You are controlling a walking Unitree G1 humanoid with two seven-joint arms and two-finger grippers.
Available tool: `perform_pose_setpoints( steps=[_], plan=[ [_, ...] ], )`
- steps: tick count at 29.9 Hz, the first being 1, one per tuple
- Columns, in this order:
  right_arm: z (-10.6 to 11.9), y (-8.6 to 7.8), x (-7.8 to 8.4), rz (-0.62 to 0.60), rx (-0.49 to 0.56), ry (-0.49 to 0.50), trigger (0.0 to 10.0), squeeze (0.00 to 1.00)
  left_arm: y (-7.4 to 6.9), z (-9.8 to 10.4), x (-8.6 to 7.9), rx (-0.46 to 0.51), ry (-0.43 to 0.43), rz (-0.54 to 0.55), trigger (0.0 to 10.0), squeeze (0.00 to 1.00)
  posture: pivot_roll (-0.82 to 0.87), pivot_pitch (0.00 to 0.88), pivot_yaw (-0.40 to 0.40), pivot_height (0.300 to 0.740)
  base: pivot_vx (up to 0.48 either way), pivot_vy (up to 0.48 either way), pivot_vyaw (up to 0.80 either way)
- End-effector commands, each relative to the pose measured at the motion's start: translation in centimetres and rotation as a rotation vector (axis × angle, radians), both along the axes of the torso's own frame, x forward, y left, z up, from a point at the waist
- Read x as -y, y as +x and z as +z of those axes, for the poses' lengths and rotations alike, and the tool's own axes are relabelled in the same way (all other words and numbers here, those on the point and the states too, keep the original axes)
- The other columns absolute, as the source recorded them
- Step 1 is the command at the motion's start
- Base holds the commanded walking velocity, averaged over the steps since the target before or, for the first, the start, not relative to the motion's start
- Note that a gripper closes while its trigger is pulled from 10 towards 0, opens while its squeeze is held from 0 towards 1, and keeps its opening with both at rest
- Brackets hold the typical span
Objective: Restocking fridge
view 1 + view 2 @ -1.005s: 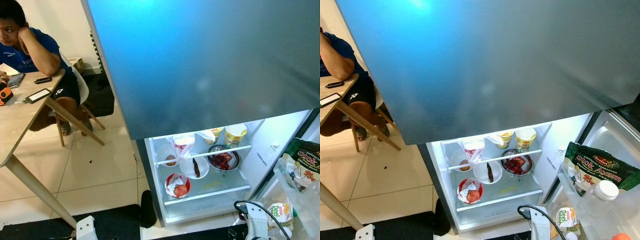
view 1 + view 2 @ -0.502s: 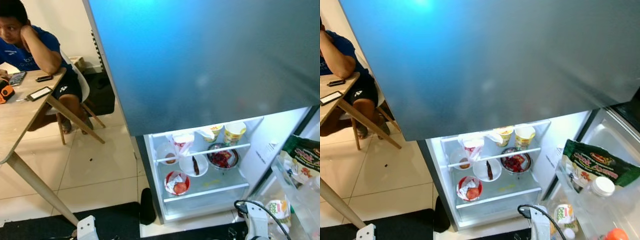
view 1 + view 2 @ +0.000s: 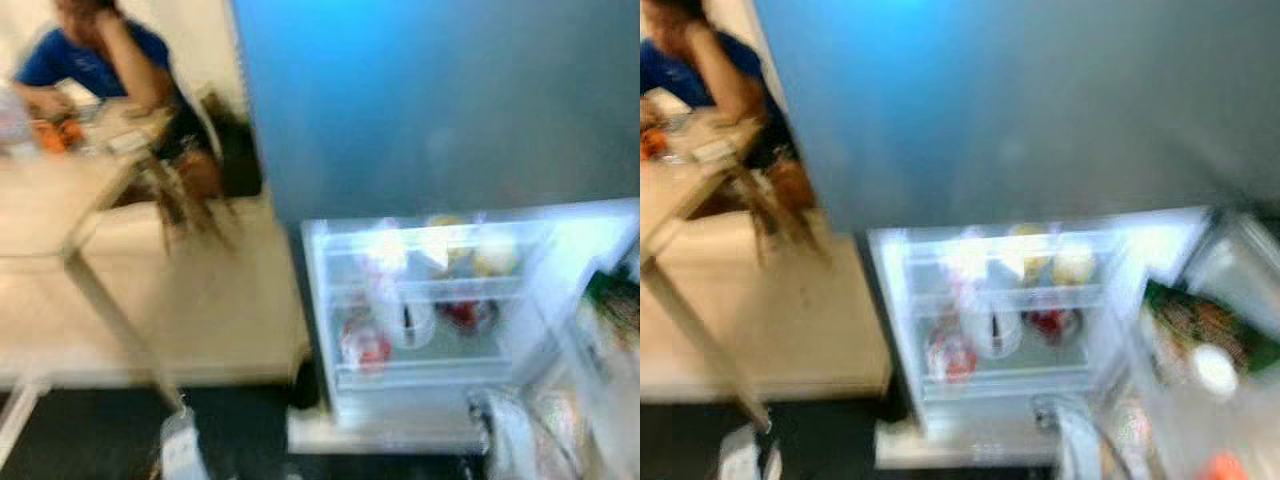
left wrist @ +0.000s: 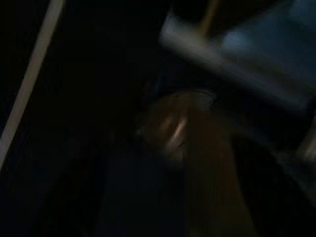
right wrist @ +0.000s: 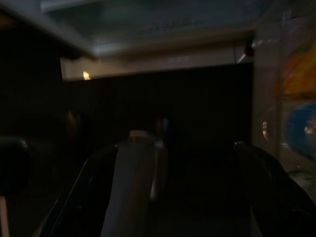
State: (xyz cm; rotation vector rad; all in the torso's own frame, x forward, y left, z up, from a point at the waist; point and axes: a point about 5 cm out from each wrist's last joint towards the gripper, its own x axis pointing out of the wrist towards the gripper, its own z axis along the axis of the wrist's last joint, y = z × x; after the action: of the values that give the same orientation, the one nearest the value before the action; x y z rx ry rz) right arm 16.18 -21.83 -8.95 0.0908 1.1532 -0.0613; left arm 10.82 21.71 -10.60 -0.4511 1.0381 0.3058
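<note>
The fridge's lower compartment [image 3: 430,310] stands open and lit, all blurred. On its shelves I make out a red bowl [image 3: 365,345], a white bowl [image 3: 410,322], a steel bowl of red food [image 3: 465,312] and yellow cups [image 3: 490,255]. The open door's rack on the right holds a green packet [image 3: 1200,325] and a white-capped bottle [image 3: 1215,368]. My right gripper [image 5: 180,192] hangs low in front of the fridge, open, with nothing between its fingers [image 5: 94,197]. My left arm [image 3: 180,450] is moving; its wrist view is dark and smeared.
The closed grey-blue upper door [image 3: 430,100] fills the top of the view. A person [image 3: 90,50] sits at a wooden table [image 3: 60,190] to the left, with a chair beside it. A dark mat [image 3: 100,430] lies on the tiled floor before the fridge.
The whole picture has shifted and blurred, so the camera has moved; more of the table and the person shows. Nothing in the fridge has visibly moved.
</note>
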Motion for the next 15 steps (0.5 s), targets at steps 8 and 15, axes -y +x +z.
perform_pose_setpoints(
  steps=[8,15],
  plan=[
    [-0.35,-0.58,-0.59,0.002,-0.019,0.019,10.0,0.0,1.25,0.49,-0.56,0.039,0.02,-0.011,10.0,0.0,-0.04,0.0,0.012,0.74,-0.345,0.0,0.0],
    [-0.39,-0.67,-0.63,0.003,-0.021,0.02,10.0,0.0,1.28,0.5,-0.55,0.039,0.021,-0.014,10.0,0.0,-0.04,0.0,0.011,0.74,-0.348,0.0,0.0]
  ],
)
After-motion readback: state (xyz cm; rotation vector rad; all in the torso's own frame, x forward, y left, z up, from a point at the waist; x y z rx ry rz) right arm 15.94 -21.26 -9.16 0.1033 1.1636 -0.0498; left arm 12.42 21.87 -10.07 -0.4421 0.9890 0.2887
